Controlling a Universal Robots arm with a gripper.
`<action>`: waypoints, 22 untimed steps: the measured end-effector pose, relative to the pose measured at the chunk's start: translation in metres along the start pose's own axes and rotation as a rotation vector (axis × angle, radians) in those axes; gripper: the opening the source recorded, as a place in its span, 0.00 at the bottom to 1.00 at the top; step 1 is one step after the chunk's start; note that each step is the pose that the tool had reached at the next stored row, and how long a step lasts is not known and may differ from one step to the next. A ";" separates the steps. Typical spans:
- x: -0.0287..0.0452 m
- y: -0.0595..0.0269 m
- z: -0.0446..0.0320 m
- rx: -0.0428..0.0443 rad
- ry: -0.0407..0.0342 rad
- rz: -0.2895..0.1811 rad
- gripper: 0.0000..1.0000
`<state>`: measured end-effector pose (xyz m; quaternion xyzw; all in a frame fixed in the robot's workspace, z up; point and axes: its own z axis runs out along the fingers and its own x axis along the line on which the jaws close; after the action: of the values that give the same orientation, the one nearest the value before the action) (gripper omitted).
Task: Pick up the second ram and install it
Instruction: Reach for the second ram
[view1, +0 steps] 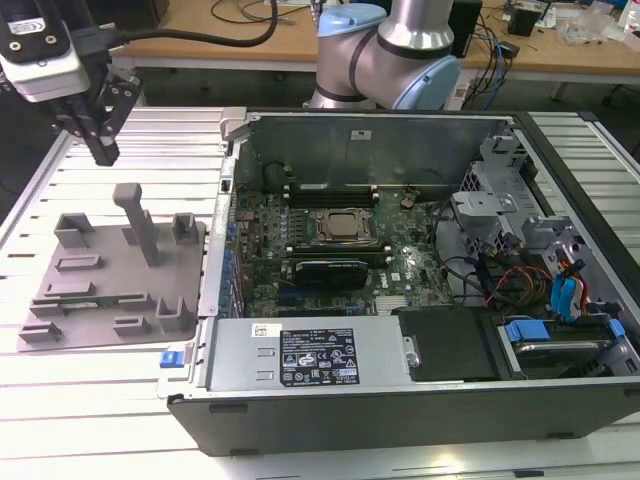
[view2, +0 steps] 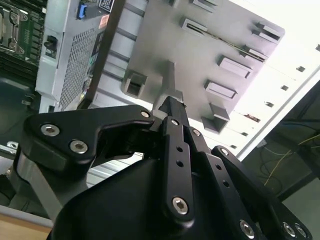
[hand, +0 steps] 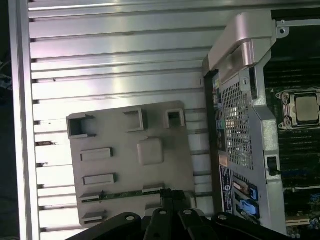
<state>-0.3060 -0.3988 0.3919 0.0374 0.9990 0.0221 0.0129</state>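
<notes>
Exterior view: the claw (view1: 105, 153) hangs with its black fingers pressed together on nothing, above the far edge of the grey holder tray (view1: 105, 245) on the slatted metal surface (view1: 90, 390). The second ram (view1: 72, 292), a thin green stick seen edge-on, stands in a slot of the tray, well below the claw and nearer the camera than its fingertips. In the first wrist view the green strip runs between two grey end blocks, just beside the fingertips. Only its upper edge shows, and its chips cannot be made out. The open computer case (view1: 400, 405) sits past the tray, well apart from the claw, motherboard (view1: 400, 275) exposed.
</notes>
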 end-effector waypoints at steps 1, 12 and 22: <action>0.0032 -0.0003 0.0000 0.0000 0.0000 0.000 0.08; 0.0267 -0.0020 0.0001 0.0001 0.0000 0.000 0.08; 0.0464 -0.0179 0.0004 0.0001 0.0000 0.000 0.08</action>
<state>-0.3536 -0.4131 0.3896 0.0374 0.9990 0.0221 0.0129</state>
